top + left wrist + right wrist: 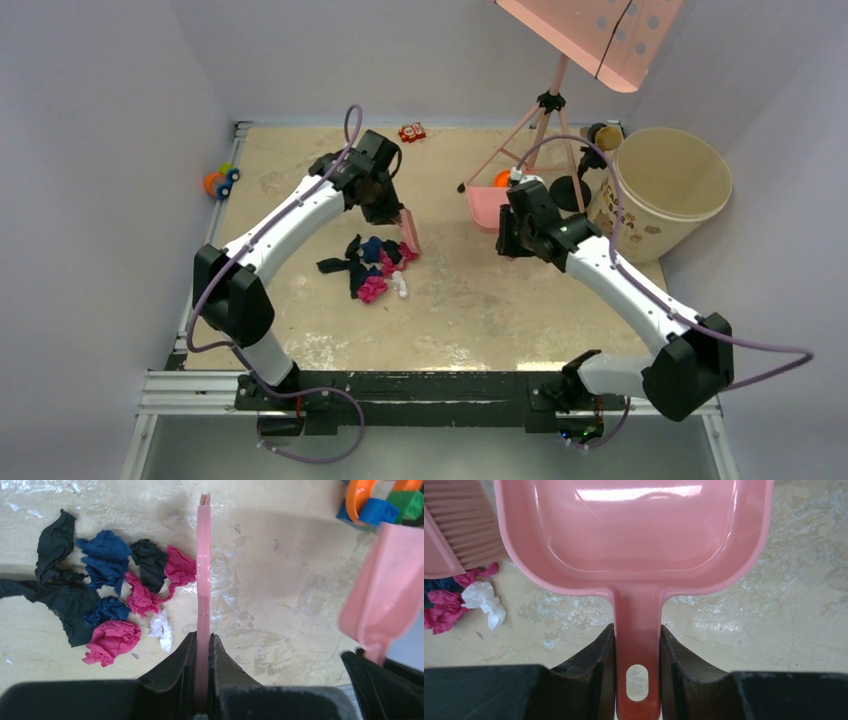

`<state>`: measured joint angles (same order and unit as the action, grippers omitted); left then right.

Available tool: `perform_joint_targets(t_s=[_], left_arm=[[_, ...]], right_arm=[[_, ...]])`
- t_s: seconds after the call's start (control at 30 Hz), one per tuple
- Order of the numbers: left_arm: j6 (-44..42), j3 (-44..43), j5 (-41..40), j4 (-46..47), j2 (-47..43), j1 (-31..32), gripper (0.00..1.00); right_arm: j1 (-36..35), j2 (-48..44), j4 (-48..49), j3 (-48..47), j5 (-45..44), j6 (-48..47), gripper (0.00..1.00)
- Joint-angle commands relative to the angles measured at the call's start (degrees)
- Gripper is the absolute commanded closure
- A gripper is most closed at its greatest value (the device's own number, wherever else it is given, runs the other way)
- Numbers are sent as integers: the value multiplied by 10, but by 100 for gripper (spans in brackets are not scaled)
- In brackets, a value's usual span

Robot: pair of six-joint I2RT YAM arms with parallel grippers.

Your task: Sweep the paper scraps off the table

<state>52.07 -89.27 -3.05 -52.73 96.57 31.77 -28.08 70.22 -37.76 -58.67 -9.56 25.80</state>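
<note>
So it looks like we're at the set-up for the sweep, with nothing in the pan yet. The left claw (pixel 201 647) is pinched tight on the flat pink brush (pixel 203 565). The right claw (pixel 637 642) is clamped round the handle of the pink dustpan (pixel 634 535), which is bare inside. The paper scraps (pixel 110 600) sit in one loose pile on the worktop (pixel 470 300), left of the brush in the left wrist view, with the nearest magenta wad just beside it. Thing is, the brush stands between the pile and the pan, and the pan is well apart from the pile. My guess is the next move needs the brush round on the pile's far side and the pan's lip brought in low beside the scraps. Can't tell if that lip touches the worktop right now
</note>
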Motion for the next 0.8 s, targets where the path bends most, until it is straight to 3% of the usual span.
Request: perform_joint_targets(t_s=[0.0, 0.17, 0.33, 0.47, 0.6, 0.77], left_arm=[[-83, -61, 41, 11, -31, -3, 100], [-153, -165, -28, -68, -21, -17, 100], [-254, -262, -198, -179, 19, -24, 100], [-422, -225, -232, -148, 21, -24, 100], [-509, -197, -318, -106, 41, -24, 100], [-599, -237, -316, -136, 108, -23, 100]], right_arm=[[-58, 45, -8, -37, -68, -5, 100], [-113, 50, -2, -15, -84, -4, 100], [-174, 40, 4, 15, -36, -25, 100], [-250, 61, -27, 8, -47, -32, 100], [-295, 76, -41, 9, -6, -47, 100], [-335, 74, -69, 14, 28, -47, 100]])
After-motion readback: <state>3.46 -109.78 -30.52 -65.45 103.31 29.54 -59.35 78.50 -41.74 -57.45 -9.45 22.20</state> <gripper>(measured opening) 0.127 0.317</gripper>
